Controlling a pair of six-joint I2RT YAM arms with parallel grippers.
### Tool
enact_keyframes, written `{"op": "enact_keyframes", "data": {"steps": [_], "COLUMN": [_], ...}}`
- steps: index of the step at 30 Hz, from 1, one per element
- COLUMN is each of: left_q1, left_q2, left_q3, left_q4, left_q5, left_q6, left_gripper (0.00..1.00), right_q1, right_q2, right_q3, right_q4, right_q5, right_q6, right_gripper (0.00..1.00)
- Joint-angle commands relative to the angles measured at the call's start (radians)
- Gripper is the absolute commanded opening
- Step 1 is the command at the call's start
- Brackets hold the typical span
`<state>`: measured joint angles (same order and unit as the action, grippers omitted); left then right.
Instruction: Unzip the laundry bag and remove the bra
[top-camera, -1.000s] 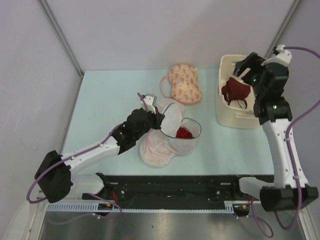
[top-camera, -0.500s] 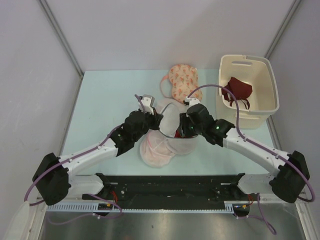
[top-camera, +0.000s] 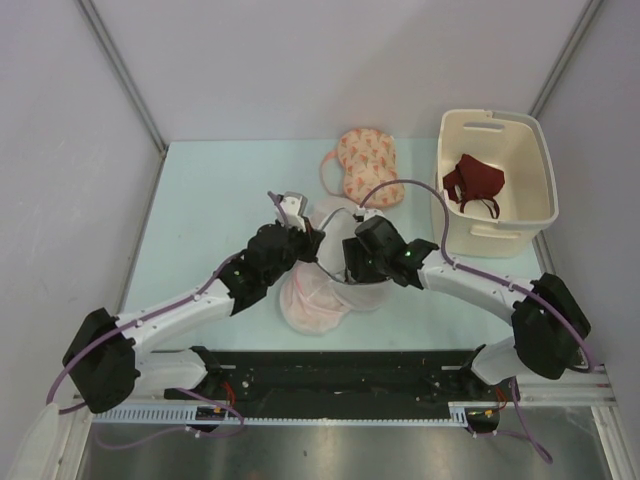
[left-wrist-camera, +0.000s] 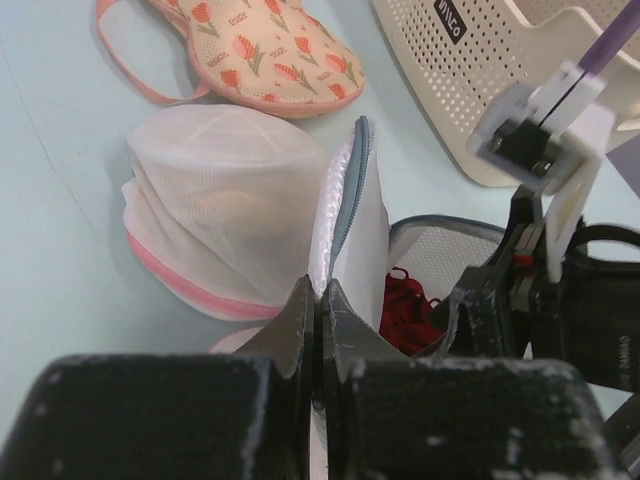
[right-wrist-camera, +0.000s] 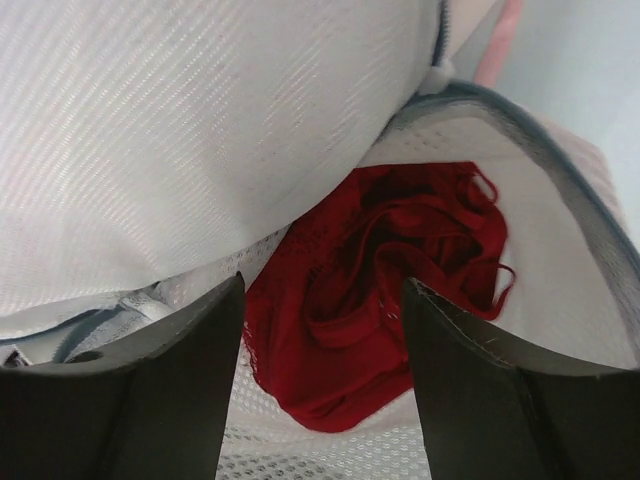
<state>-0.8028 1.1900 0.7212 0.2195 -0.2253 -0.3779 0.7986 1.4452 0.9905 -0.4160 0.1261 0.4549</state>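
Note:
The laundry bag (top-camera: 368, 294) lies unzipped at the table's middle, its grey zip rim gaping. My left gripper (top-camera: 308, 243) is shut on the bag's raised lid flap (left-wrist-camera: 350, 215) and holds it upright; its fingertips (left-wrist-camera: 321, 290) pinch the mesh. My right gripper (top-camera: 352, 268) is open and reaches into the bag's mouth. In the right wrist view its fingers straddle the dark red bra (right-wrist-camera: 380, 300), which lies crumpled on the mesh floor (right-wrist-camera: 330, 450). The bra also shows in the left wrist view (left-wrist-camera: 405, 305). The right gripper (right-wrist-camera: 322, 283) holds nothing.
Two round mesh pouches with pink trim (top-camera: 312, 302) (left-wrist-camera: 225, 210) lie against the bag. A peach patterned bra (top-camera: 368, 165) lies behind. A beige basket (top-camera: 465, 240) at the right holds another dark red bra (top-camera: 475, 180).
My right arm swung from over the basket to the bag and lowered its open fingers into the opening. My left gripper kept its hold on the lid flap.

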Motion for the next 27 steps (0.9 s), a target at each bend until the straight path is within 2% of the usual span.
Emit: {"op": "enact_keyframes", "data": {"steps": [1,9,12,14,16,17,20,27], "left_q1": [-0.003,-0.003,-0.003,-0.004,-0.004,-0.004,-0.004,-0.004], "left_q2": [-0.049,-0.066,-0.061,-0.056,-0.055,-0.055,-0.058,-0.052], "left_q3": [-0.016,-0.02,-0.02,-0.022,-0.023,-0.023,-0.032,-0.045], "left_q4": [0.011,-0.009,-0.014,-0.016,-0.019,-0.019,-0.016,-0.009], "left_q5": [-0.003,-0.005,0.0,0.004,0.01,0.011,0.006,0.007], "left_q6": [-0.016,-0.009,-0.016,-0.021,-0.021,-0.021,-0.021,-0.023], "left_gripper": [0.01,0.0,0.0,0.0,0.0,0.0,0.0,0.0], "right_q1": [0.025,0.027,0.027,0.027,0.027,0.027,0.033,0.062], "right_q2": [0.026,0.073,0.119,0.136,0.138,0.129,0.049,-0.268], "right_q3": [-0.065,-0.141,-0.145,-0.145,-0.147,-0.148,-0.162,-0.162], "right_q4": [0.083,0.224,0.264,0.282,0.283,0.27,0.226,0.166], "right_q5": [-0.02,-0.046,-0.013,0.003,0.03,0.041,0.076,0.121], "right_q6": [0.036,0.064,0.065,0.068,0.073,0.074,0.088,0.091], "right_gripper": [0.69,0.76,0.75,0.71,0.57,0.37,0.0,0.0]}}
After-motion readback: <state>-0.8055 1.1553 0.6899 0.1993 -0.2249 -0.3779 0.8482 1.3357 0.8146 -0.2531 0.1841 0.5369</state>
